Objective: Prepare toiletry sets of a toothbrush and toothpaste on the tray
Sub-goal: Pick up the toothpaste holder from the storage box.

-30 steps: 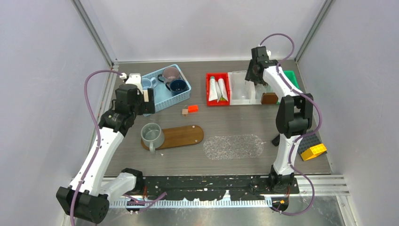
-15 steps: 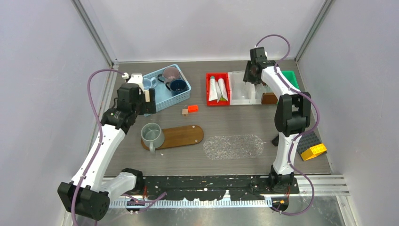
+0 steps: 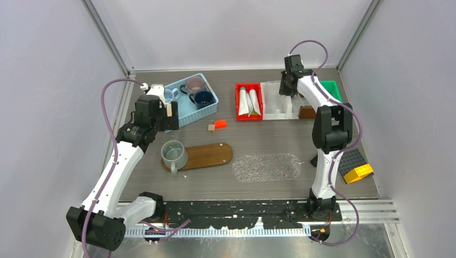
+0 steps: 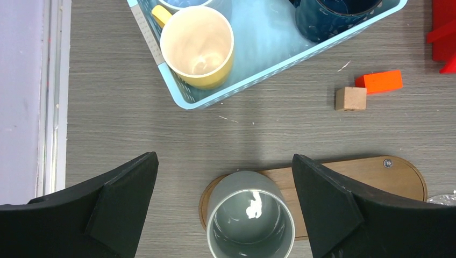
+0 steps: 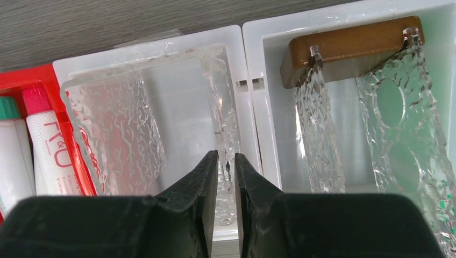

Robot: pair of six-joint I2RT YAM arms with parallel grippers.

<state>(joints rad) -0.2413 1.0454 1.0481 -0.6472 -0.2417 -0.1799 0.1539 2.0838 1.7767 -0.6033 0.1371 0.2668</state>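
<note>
While the left gripper (image 4: 225, 161) hangs with its fingers spread wide and nothing between them, the grey-green mug (image 4: 250, 220) stands directly below it on the left end of the wooden tray (image 4: 371, 174). That mug looks to be the only part of a set in place. Its inside is bare, and no brush or tube lies on the tray beside it.

Just beyond, the light blue basket (image 4: 279, 60) holds the spare mugs: a light blue mug (image 3: 170, 95), a cream-yellow mug (image 4: 197, 43), a mauve mug (image 3: 195, 83) and a navy mug (image 4: 333, 19). An orange block (image 4: 378, 81) and a small brown block (image 4: 350, 98) sit loose on the table between the basket and the tray.

Further right, the toothpaste tubes (image 3: 244, 102) lie side by side in the red bin (image 3: 237, 102), well apart from the tray. A clear oval tray (image 3: 266, 167) lies flat near the wooden one with nothing on it.

At the far right, the right gripper (image 5: 226, 161) reaches into the white bin (image 5: 251, 129). Its fingers are drawn almost together, pinching the thin upright edge of a clear textured plastic piece (image 5: 118, 123).

I cannot make out a toothbrush in any view. As I judge it, the job is barely begun: every brush and tube, and most mugs, remain to be placed.
</note>
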